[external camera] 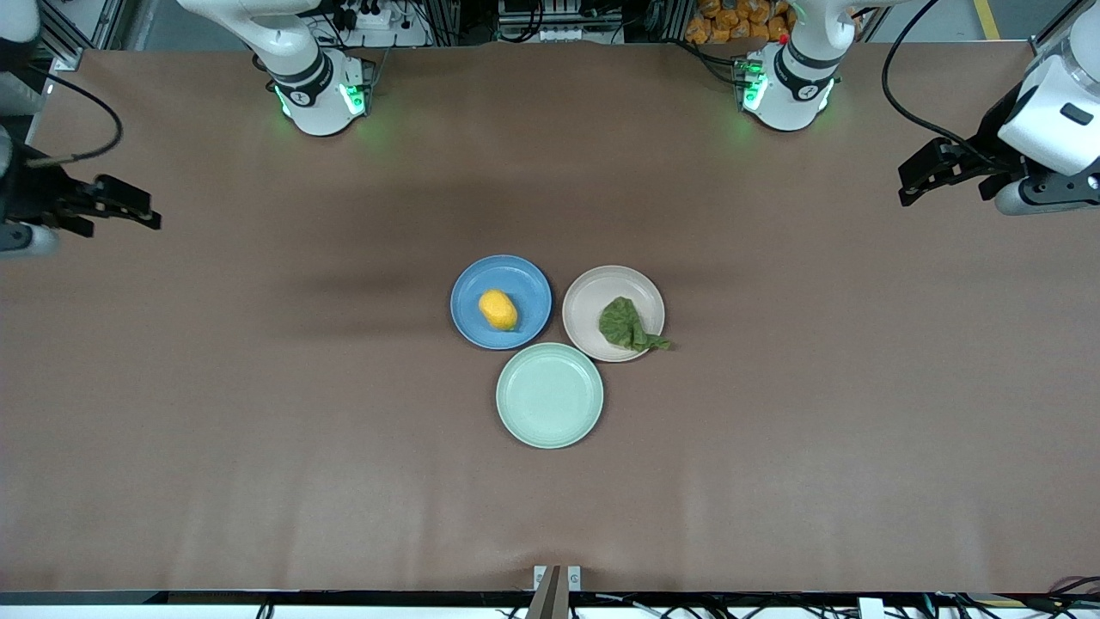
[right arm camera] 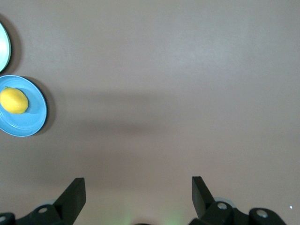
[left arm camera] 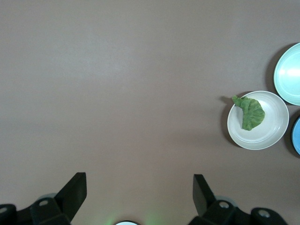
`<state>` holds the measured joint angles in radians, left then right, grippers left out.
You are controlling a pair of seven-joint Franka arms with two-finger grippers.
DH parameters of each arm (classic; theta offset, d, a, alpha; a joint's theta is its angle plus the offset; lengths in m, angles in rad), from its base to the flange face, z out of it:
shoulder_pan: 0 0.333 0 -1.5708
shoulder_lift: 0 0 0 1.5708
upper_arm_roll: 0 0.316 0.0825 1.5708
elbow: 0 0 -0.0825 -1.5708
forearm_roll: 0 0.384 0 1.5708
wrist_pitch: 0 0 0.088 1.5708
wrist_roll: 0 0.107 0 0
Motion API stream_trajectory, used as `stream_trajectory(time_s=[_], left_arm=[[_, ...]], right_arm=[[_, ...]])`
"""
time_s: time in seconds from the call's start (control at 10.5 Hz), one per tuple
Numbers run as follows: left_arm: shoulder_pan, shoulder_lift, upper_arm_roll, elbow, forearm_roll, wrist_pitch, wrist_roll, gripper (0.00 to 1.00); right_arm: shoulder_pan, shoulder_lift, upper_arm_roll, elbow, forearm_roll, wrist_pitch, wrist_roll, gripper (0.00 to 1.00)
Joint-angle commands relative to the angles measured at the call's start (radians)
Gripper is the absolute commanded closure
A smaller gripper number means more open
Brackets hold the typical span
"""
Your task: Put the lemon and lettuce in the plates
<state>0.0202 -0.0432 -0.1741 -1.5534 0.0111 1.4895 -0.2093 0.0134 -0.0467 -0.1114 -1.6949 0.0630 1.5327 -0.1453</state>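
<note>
Lemon lies in blue plate. Lettuce lies in beige-pink plate, stem tail over the rim at 4 o'clock. Left tool and right tool both spread wide, empty, over bare counter at their own ends, well apart from the plates.

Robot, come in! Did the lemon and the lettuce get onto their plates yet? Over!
Left gripper open, parked at its table end; right gripper open at its end. Lemon on blue plate, lettuce on beige plate, stem over rim. Nothing in the way.
</note>
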Motion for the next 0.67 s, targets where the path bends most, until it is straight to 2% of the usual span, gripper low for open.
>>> stream_trajectory(time_s=[0.0, 0.19, 0.57], left_arm=[[0.012, -0.023, -0.008, -0.017, 0.000, 0.041, 0.041, 0.00], [0.012, -0.021, -0.008, -0.017, -0.002, 0.086, 0.065, 0.00], [0.012, -0.015, 0.001, -0.016, -0.003, 0.086, 0.116, 0.00]], right_arm=[[-0.026, -0.024, 0.024, 0.024, -0.037, -0.063, 0.010, 0.00], [-0.026, -0.016, 0.024, 0.076, -0.061, -0.066, 0.016, 0.00], [-0.021, 0.020, 0.021, 0.149, -0.065, -0.158, 0.052, 0.00]])
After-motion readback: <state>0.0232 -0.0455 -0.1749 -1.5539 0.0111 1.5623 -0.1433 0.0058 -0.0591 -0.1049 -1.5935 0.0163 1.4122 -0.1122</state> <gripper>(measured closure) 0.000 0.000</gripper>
